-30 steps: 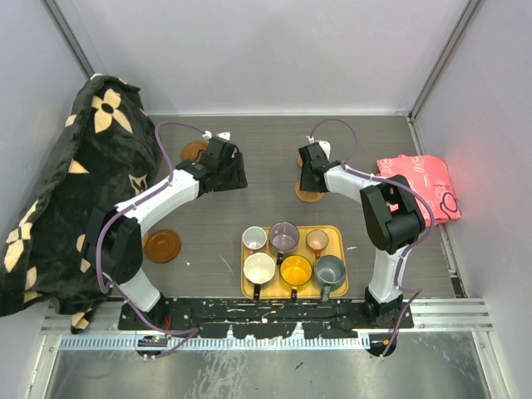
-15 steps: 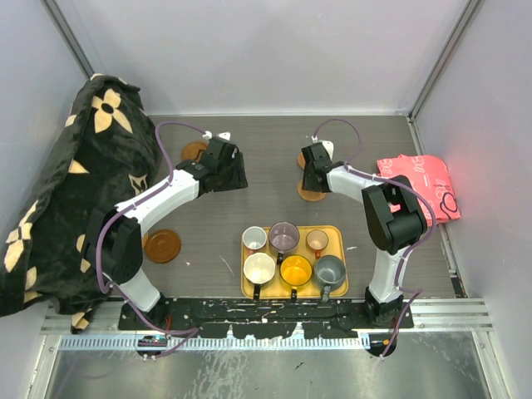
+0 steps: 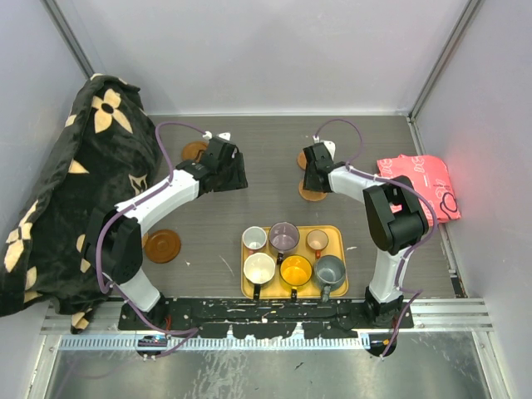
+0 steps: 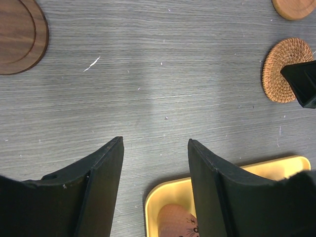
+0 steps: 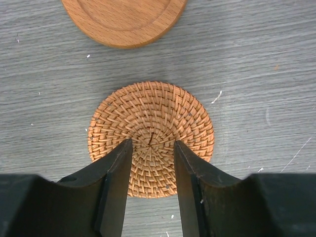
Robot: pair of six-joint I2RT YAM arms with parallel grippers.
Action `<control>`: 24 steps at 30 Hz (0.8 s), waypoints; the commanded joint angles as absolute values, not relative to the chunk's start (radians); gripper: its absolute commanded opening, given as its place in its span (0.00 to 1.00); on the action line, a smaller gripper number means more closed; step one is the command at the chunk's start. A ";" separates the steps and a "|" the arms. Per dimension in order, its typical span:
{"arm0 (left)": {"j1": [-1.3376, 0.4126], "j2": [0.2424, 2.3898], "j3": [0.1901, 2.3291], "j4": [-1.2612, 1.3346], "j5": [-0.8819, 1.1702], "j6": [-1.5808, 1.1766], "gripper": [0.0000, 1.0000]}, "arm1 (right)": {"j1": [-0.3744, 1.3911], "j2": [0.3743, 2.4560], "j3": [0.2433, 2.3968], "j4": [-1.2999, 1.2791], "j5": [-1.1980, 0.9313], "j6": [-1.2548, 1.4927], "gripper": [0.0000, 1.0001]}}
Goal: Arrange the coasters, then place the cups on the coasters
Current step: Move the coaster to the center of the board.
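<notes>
Six cups stand on the yellow tray [image 3: 337, 233], among them a white one [image 3: 254, 238], a purple-grey one [image 3: 284, 236] and an orange-yellow one [image 3: 296, 270]. My right gripper [image 5: 153, 144] is open, its fingers straddling the centre of a woven coaster [image 5: 150, 138] that lies flat on the table. Just beyond it is a light wooden coaster [image 5: 123, 19]. My left gripper [image 4: 155, 143] hangs open and empty over bare table near the tray's corner [image 4: 163, 197]. A dark brown coaster [image 4: 19, 34] lies at far left, and another coaster [image 3: 162, 245] sits near the left arm.
A black blanket with cream flowers [image 3: 66, 191] is heaped along the left wall. A pink cloth [image 3: 420, 187] lies at the right edge. One more small coaster [image 3: 194, 150] sits behind the left gripper [image 3: 231, 176].
The right gripper has edged slightly rightward over the woven coaster and its fingers have parted a little. The left arm has not moved.
</notes>
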State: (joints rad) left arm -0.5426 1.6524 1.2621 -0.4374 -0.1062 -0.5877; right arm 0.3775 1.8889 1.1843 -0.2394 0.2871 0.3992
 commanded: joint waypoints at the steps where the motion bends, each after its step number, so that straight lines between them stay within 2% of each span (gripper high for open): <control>1: -0.538 1.610 1.271 -0.397 -0.093 -0.594 0.56 | 0.373 1.825 1.176 -0.238 0.273 0.410 0.45; 14: -0.537 1.622 1.294 -0.402 -0.122 -0.589 0.56 | 0.375 1.713 1.184 -0.248 0.261 0.401 0.47; 24: -0.445 1.755 1.431 -0.443 -0.249 -0.638 0.56 | 0.374 1.526 1.092 -0.221 0.243 0.411 0.47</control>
